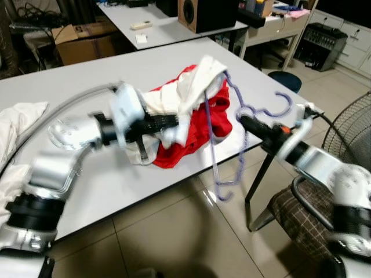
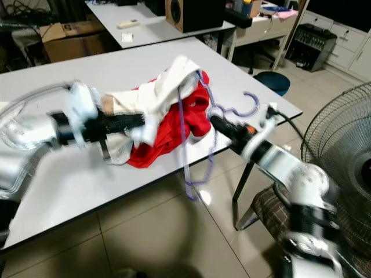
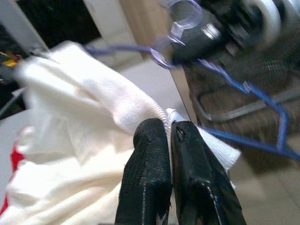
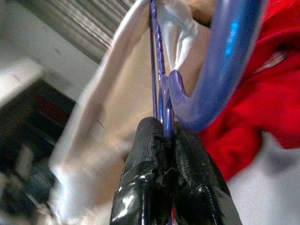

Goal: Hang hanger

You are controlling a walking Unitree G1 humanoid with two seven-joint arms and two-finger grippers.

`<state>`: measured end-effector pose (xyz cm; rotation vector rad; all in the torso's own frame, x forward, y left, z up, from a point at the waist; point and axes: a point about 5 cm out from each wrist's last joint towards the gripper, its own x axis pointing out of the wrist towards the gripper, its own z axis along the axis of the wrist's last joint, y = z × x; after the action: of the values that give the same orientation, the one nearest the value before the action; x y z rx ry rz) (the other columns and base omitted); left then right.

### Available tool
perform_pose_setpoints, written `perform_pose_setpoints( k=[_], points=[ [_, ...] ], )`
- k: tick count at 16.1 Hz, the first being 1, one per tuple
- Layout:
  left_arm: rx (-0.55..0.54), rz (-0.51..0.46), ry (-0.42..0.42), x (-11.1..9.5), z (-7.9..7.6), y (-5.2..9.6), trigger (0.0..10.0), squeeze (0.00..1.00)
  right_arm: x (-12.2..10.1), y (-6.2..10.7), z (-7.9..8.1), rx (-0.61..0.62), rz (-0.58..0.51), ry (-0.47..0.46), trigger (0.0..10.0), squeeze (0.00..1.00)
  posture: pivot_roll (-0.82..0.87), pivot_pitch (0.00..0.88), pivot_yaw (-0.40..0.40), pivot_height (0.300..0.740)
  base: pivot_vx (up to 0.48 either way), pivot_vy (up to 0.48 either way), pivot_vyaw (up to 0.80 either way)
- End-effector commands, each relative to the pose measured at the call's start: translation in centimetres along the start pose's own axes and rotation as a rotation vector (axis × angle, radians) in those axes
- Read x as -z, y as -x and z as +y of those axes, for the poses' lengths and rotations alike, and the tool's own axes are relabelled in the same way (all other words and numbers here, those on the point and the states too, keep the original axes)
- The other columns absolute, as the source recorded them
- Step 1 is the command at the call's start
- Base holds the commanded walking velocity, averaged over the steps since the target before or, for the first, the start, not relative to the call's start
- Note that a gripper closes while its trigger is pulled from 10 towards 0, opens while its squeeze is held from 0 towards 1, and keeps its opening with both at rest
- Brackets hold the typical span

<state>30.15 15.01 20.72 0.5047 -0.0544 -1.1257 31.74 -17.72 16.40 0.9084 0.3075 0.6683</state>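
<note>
A purple plastic hanger [image 1: 219,139] hangs upright past the table's near edge, its hook [image 1: 277,104] pointing right. My right gripper [image 1: 244,120] is shut on the hanger [image 4: 161,101] just below the hook. A white garment [image 1: 191,92] drapes over the hanger's upper arm, above a red garment [image 1: 200,127] lying on the table. My left gripper [image 1: 174,123] is shut on the white garment's ribbed edge [image 3: 161,115], pulling it toward the left.
The grey table [image 1: 116,75] holds more white cloth [image 1: 17,119] at its left edge. A fan [image 1: 348,133] and a checked chair seat [image 1: 301,217] stand to the right. Behind are a second table [image 1: 162,29], a speaker [image 1: 203,14] and boxes [image 1: 87,40].
</note>
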Motion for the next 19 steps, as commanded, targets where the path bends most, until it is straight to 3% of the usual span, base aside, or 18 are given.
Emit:
perform_pose_setpoints(
  k=[1, 3, 6, 8, 12, 15, 19],
  points=[
    [0.025, 0.051, -0.055, 0.6, -0.5, -0.2, 0.0, 0.00, -0.7, -0.3, 0.1, 0.004, -0.044, -0.063, 10.0, 0.00, -0.06, 0.000, 0.010, 0.740, 0.000, 0.000, 0.00],
    [0.037, 0.087, -0.136, 1.6, -1.3, -0.8, 0.0, 0.00, -0.7, -1.8, -0.2, 0.038, -0.124, -0.217, 10.0, 0.00, -0.06, 0.000, 0.012, 0.740, 0.000, 0.000, 0.00],
    [0.065, 0.141, -0.202, 2.8, -2.0, -1.2, 0.0, 0.00, -0.9, -2.8, -0.2, 0.024, -0.204, -0.335, 10.0, 0.00, -0.06, 0.000, 0.017, 0.740, 0.000, 0.000, 0.00],
    [0.081, 0.087, -0.198, 2.4, -2.5, -1.8, 0.0, 0.00, -1.0, -3.3, -0.4, 0.058, -0.229, -0.359, 10.0, 0.00, -0.05, 0.000, 0.019, 0.740, 0.000, 0.000, 0.00],
    [0.172, -0.010, -0.156, 1.3, -4.3, -2.9, 0.0, 0.00, -1.8, -4.3, -1.5, 0.199, -0.308, -0.313, 10.0, 0.00, -0.05, 0.000, 0.020, 0.740, 0.000, 0.000, 0.00],
    [0.252, 0.009, -0.163, 1.9, -6.2, -3.9, 0.0, 0.00, -3.3, -5.2, -1.4, 0.204, -0.435, -0.398, 10.0, 0.00, -0.04, 0.000, 0.022, 0.740, 0.000, 0.000, 0.00],
    [0.252, -0.011, -0.192, 1.5, -6.7, -5.2, 0.0, 0.00, -3.6, -6.4, -1.3, 0.220, -0.474, -0.402, 10.0, 0.00, -0.04, 0.000, 0.014, 0.740, 0.000, 0.000, 0.00]
  ],
)
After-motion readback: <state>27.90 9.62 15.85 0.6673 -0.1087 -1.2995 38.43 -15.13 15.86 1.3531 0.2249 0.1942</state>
